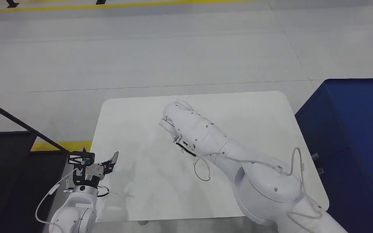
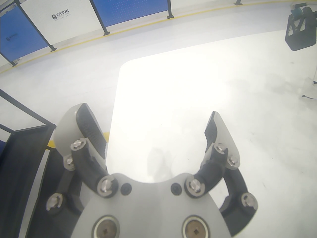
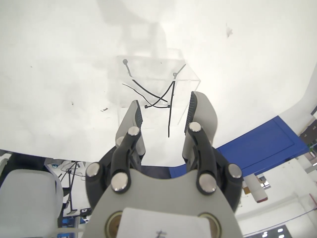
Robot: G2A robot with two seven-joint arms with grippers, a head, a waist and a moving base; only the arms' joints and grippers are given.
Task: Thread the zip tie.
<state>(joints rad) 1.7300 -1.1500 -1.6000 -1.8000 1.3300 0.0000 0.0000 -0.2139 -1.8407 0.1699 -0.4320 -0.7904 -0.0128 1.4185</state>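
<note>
- My left claw [image 2: 151, 130] hangs with its two ribbed fingers [image 2: 90, 130] spread wide. There is nothing between them and they touch nothing.
- Below it lies a bare stretch of the white, round-cornered counter [image 2: 178, 82].
- From above, I see the left claw [image 1: 109, 162] at the counter's [image 1: 256, 110] left edge, on my side, well apart from the right arm.
- My right claw [image 3: 165, 111] is also apart, though less widely, and it holds nothing. Its fingers [image 3: 133, 120] touch nothing that I can make out.
- Just past its tips, a small clear plastic box [image 3: 151, 68] sits on the counter [image 3: 49, 50].
- Several thin black zip ties [image 3: 170, 115] lie loose and crossed at that box. I cannot tell whether they rest inside it or on top of it.
- One strap runs straight toward the right claw, and its tail ends in line with the gap between the fingers, ungripped. I cannot judge how far above the strap the claw is.
- A blue panel [image 1: 344, 128] stands just beside the counter's right edge.
</note>
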